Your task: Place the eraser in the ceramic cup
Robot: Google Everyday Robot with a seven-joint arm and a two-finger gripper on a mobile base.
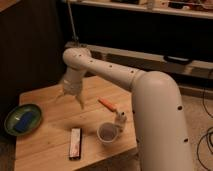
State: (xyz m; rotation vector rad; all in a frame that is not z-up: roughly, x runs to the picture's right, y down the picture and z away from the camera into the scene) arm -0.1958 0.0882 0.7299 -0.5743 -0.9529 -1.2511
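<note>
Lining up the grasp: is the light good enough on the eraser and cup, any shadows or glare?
Camera view: dim warm light, nearly black beyond the table. Eraser and cup show plainly, no glare; the cup's inside is shaded. Gripper hangs above the table's middle, behind the eraser.
</note>
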